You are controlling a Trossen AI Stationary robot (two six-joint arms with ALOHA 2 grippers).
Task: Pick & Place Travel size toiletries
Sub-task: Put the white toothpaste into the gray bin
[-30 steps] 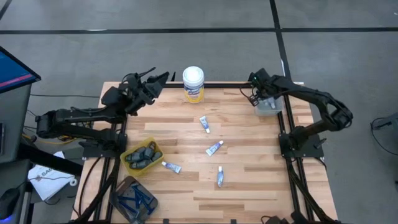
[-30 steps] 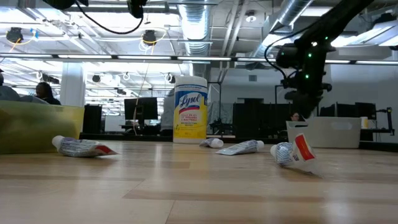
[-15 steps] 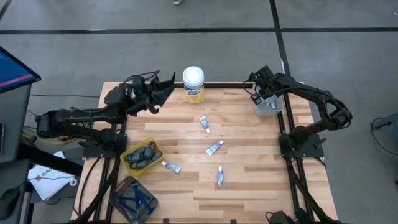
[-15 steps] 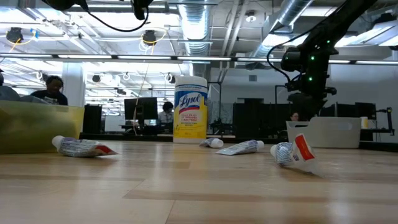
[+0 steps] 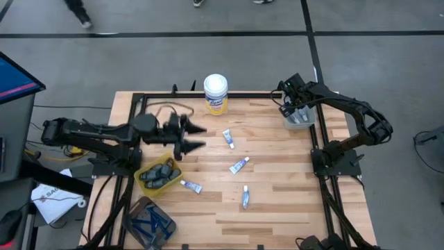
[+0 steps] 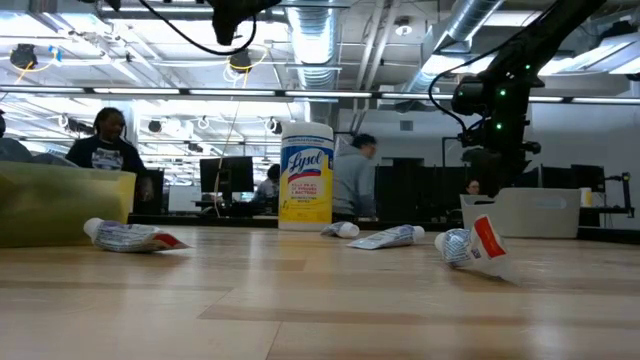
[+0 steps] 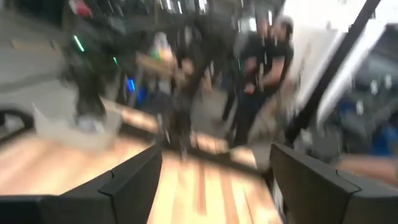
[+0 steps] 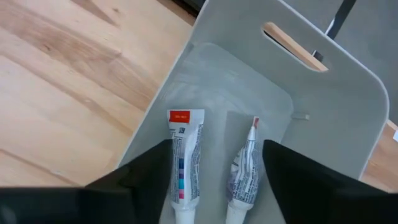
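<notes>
Left pincer (image 5: 196, 137) now swung out over the table (image 5: 277, 208), open and empty; right pincer (image 5: 288, 105) spread above the grey bin (image 8: 348, 81).

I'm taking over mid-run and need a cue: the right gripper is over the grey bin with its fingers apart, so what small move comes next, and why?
Probably lift the right gripper straight up out of the grey bin. Its fingers are open and two tubes lie side by side on the bin floor, so that drop looks done. Four tubes remain on the table, the nearest, while the left gripper hangs open over the table's left part.
</notes>
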